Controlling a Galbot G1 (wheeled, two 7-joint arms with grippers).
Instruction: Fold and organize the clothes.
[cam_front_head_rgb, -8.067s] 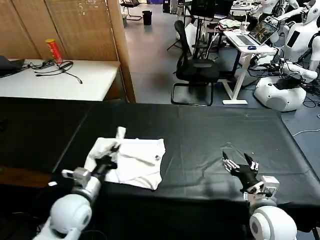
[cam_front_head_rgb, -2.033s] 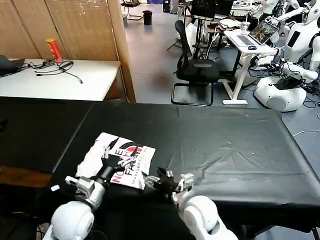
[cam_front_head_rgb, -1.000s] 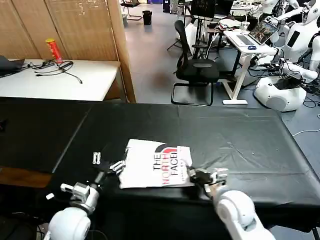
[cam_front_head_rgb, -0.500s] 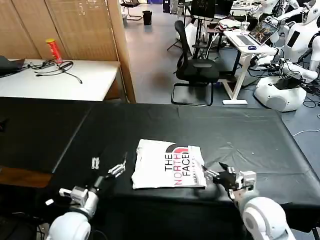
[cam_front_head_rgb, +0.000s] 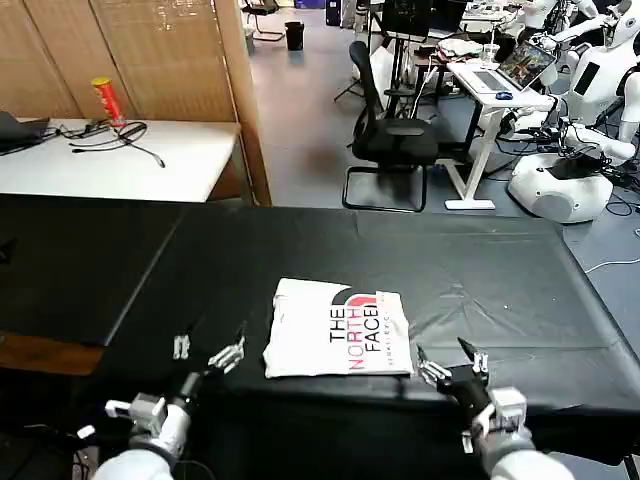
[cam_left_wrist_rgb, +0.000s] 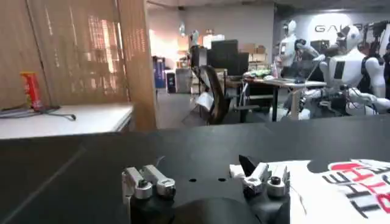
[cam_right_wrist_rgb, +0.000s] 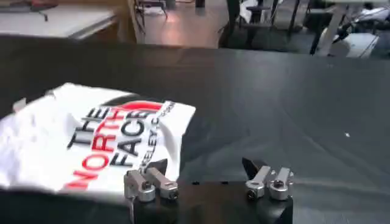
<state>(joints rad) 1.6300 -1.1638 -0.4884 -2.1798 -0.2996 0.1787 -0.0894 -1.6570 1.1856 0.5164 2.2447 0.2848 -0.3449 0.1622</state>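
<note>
T-shirt cut off by left wrist frame edge, logo only partly readable there. In right wrist view a small part of the shirt's near edge is hidden behind the right gripper's left finger. Small grey print beside the logo too small to read. Folded layers underneath hidden.

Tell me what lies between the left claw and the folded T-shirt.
Only bare black table cloth: in the head view, the open left claw sits apart from the T-shirt.
</note>
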